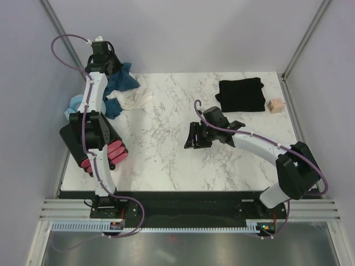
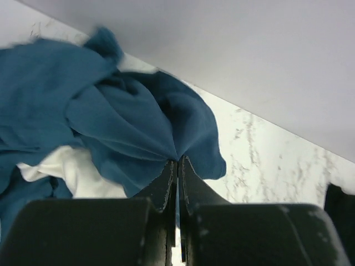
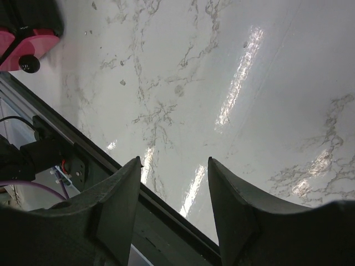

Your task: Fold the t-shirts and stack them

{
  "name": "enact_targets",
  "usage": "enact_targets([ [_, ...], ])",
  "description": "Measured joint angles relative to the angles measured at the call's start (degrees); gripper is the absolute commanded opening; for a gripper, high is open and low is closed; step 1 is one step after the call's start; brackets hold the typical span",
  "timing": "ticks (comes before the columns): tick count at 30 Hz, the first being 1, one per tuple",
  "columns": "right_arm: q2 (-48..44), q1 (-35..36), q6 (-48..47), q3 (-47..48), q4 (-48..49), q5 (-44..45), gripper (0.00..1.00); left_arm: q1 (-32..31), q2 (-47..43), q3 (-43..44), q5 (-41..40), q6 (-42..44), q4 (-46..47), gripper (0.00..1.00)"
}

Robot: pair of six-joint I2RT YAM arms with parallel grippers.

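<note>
Left gripper: jaws pressed together, a gathered fold of the teal shirt pinched at their tips.
Right gripper: jaws stand wide apart over bare marble at the middle of the top view, holding nothing.
Teal shirt, place: crumpled in a heap at the upper left corner of the table, close to the back wall.
Black shirt, place: already folded, lying flat at the upper right of the top view, well apart from the teal one.
Teal shirt, axis: no clean one, I judge. The heap trails from upper right to lower left in the top view, and its creases fan out from the pinch. Collar and hem cannot be told apart.
Black shirt, axis: long side runs left to right, roughly parallel to the far table edge.
Risk, tangle: a white cloth lies touching the teal folds, so a lift may drag it along.
Risk, slip: the bite looks thin, so a pull could free the fabric.
Risk, edge: the heap sits by the table's left rim, so a sideways tug could push it against the wall.
</note>
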Motion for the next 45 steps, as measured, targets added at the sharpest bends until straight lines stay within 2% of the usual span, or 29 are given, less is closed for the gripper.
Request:
enact_targets([
  [4, 0.48, 0.00, -0.74, 0.63, 0.26, -0.70, 0.59, -1.03, -6.47, -0.83, 1.97, 2.14, -2.47, 0.02],
  [10, 3.65, 0.00, -1.66, 2.97, 1.81, -1.22, 0.53, -3.91, -17.73, -3.26, 2.03, 5.05, -5.60, 0.02],
  [17, 8.74, 0.00, -3.15, 4.17, 2.01, -2.27, 0.51, -3.39, -20.22, 7.50, -2.91, 6.12, -6.64, 0.02],
  [24, 8.83, 0.44, -4.22, 3.96, 1.68, -1.70, 0.54, -2.67, -19.65, 15.76, -6.23, 6.14, -7.91, 0.02],
  [27, 9.07, 1.03, -4.92, 3.89, 1.68, -0.94, 0.55, -4.59, -21.22, 14.93, -6.23, 6.16, -8.28, 0.02],
  [33, 14.62, 2.23, -5.92, 6.08, 1.95, -0.20, 0.55, -15.67, -28.26, 8.11, -6.14, 7.30, -10.88, 0.02],
  [36, 16.81, 2.40, -5.88, 6.54, 2.32, -0.02, 0.56, -19.85, -30.25, 9.75, -6.10, 7.30, -12.59, 0.02],
  [40, 17.27, 2.12, -5.86, 6.69, 2.49, 1.01, 0.56, -20.87, -33.40, 13.11, -5.35, 7.19, -12.96, 0.02],
  [42, 16.79, 1.60, -5.44, 6.75, 2.84, 2.67, 0.58, -20.81, -37.40, 10.80, -3.06, 6.64, -13.05, 0.02],
  [45, 13.79, 0.17, -4.55, 6.71, 2.86, 6.71, 0.59, -20.83, -45.79, 1.79, 3.43, 5.16, -12.70, 0.02],
])
